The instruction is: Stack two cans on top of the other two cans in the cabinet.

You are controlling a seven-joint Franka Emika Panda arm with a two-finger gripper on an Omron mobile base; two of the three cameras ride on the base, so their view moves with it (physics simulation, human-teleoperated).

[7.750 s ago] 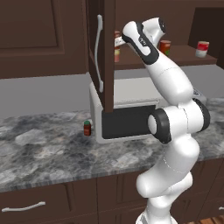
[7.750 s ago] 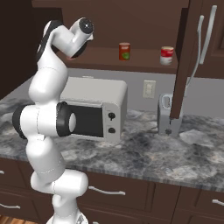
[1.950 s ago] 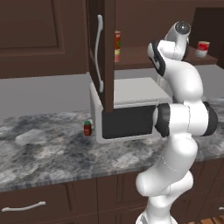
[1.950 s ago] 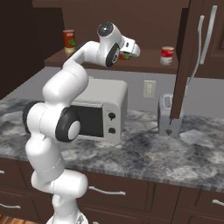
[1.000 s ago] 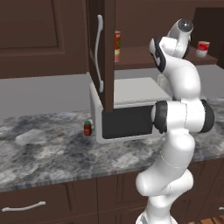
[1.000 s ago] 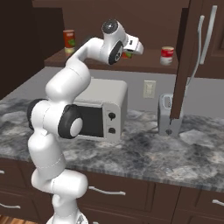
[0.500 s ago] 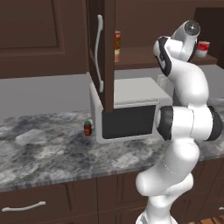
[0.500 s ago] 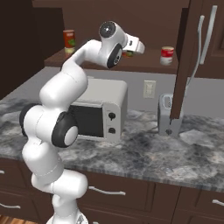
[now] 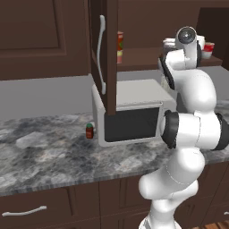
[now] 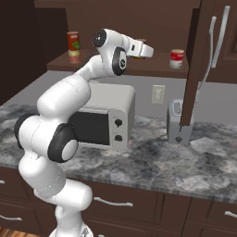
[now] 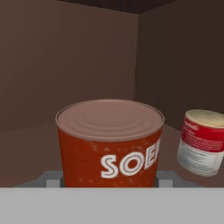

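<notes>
A: Where is the pincer?

B: Up high, reaching into the open cupboard, just over its shelf.

A: Got anything?

B: Right at an orange can with white letters and a pale top. One fingertip tight by each side of it. Squeezing or only beside it? Cannot tell.

A: Any more cans?

B: Yes. A red can with a white band near the orange one, apart from it, on the same shelf. Also an orange-red can stacked on a yellow and pink one far off at the other end of the shelf, close to the open door with the long white handle.

A: And down below?

B: A white microwave on the grey stone counter, under the shelf. A little red bottle with a green cap just beside the microwave. A grey toaster over on the other side.
</notes>
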